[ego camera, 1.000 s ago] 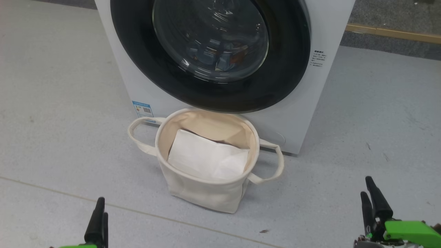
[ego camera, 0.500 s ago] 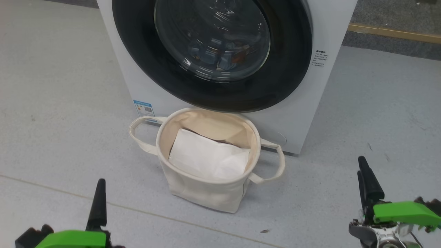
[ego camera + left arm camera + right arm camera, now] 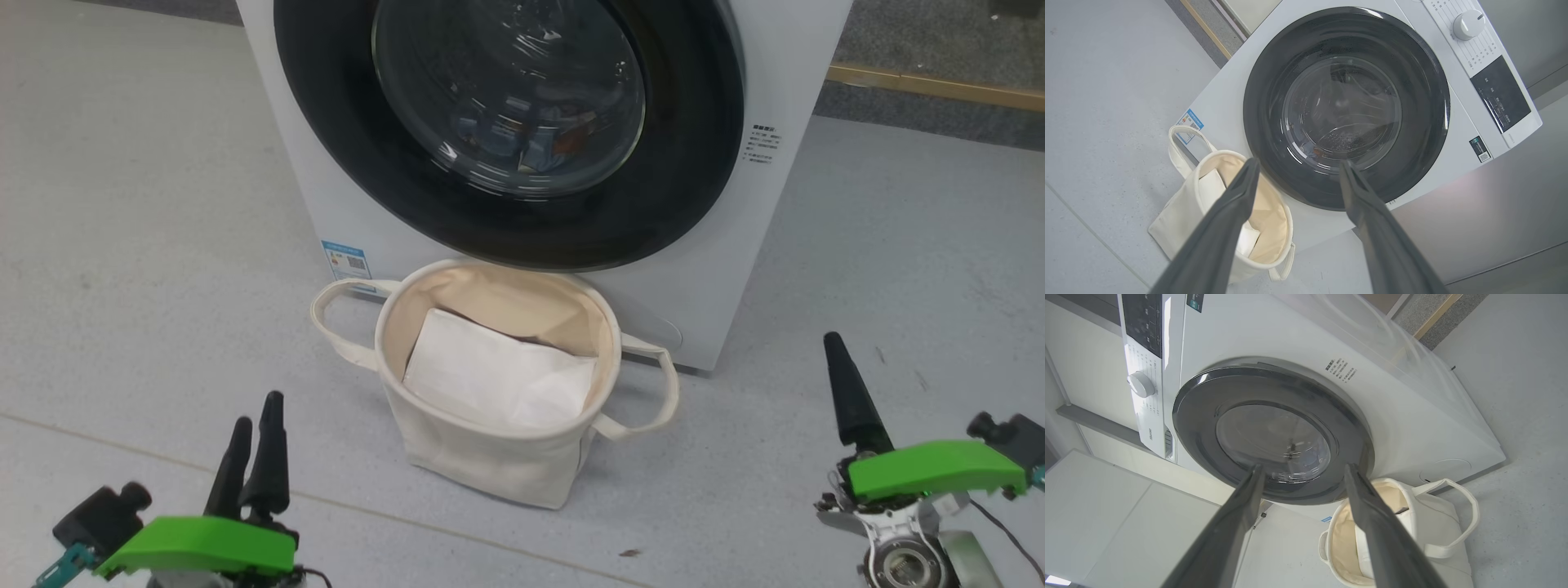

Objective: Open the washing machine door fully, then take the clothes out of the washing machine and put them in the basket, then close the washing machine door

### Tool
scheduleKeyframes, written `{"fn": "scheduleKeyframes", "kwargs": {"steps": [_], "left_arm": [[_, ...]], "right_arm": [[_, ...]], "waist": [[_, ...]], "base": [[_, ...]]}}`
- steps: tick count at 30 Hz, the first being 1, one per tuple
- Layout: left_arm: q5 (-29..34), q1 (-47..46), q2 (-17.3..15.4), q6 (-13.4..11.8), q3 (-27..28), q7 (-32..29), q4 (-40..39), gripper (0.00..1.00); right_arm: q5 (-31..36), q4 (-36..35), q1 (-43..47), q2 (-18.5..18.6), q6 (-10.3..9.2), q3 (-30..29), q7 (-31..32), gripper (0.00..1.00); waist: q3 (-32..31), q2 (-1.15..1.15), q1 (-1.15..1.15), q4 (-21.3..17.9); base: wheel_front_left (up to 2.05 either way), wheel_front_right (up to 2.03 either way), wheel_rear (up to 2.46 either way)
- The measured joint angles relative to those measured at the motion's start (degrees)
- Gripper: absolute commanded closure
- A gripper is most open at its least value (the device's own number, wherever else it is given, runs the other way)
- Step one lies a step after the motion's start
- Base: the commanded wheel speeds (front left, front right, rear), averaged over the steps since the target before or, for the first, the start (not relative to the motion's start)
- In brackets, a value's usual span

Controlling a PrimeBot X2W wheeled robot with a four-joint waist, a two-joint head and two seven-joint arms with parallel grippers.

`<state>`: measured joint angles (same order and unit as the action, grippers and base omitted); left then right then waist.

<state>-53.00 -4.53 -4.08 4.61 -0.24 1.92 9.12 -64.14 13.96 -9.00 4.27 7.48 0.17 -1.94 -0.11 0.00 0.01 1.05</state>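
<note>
- The washing machine (image 3: 788, 73) stands on the grey floor (image 3: 122, 245); its white front fills the top of the head view; a small blue label (image 3: 347, 257) sits at its lower corner on the robot's left
- The washing machine door (image 3: 694, 163) stands slightly ajar, its edge on the robot's right off the machine's front; its glossy black rim rings the bulging glass
- The clothes (image 3: 539, 143) are inside the drum, seen through the glass as blue fabric with an orange patch, low in the window
- The basket (image 3: 490, 465) stands upright on the floor just in front of the machine, below the door's lower rim; whether its back edge touches the machine I cannot tell; its two loop handles hang out to either side
- A white folded sheet (image 3: 490, 376) lies tilted inside the basket
- The left gripper (image 3: 1299, 163) hangs low on the robot's left, well apart from basket and door; its fingers are spread wide and hold nothing
- The right gripper (image 3: 1304, 467) hangs low on the robot's right, also clear of everything; its fingers stand wide and empty, pointing toward the door
</note>
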Motion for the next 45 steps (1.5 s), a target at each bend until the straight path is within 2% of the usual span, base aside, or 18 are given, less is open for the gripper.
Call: {"fn": "scheduleKeyframes", "kwargs": {"steps": [16, 26, 30, 45], "left_arm": [[16.3, -2.4, -3.7, -1.9, -6.3, 2.5, 2.1, 0.00], [25.0, -4.2, -3.8, -4.6, -8.0, 2.5, 5.6, 0.00], [27.5, -4.5, -3.8, -4.9, -8.4, 2.4, 6.3, 0.00], [39.2, -6.4, -3.9, -7.1, -12.3, 5.3, 8.5, 0.00]], "right_arm": [[12.2, 0.8, -2.1, 0.2, 0.00, 3.0, -2.2, 0.00], [21.8, 2.5, -4.0, 0.1, 0.00, 4.4, -3.8, 0.00], [24.6, 3.1, -4.0, -0.1, 0.00, 4.3, -4.3, 0.00], [36.9, 7.9, -5.5, -1.4, 0.00, 1.2, -7.1, 0.00]], "waist": [[-0.6, 0.00, 0.00, 0.9], [-0.1, 0.00, 0.00, 1.1], [0.1, 0.00, 0.00, 1.1], [0.4, 0.00, 0.00, 1.3]], "base": [[0.00, 0.00, 0.00], [0.00, 0.00, 0.00], [0.00, 0.00, 0.00], [0.00, 0.00, 0.00]]}}
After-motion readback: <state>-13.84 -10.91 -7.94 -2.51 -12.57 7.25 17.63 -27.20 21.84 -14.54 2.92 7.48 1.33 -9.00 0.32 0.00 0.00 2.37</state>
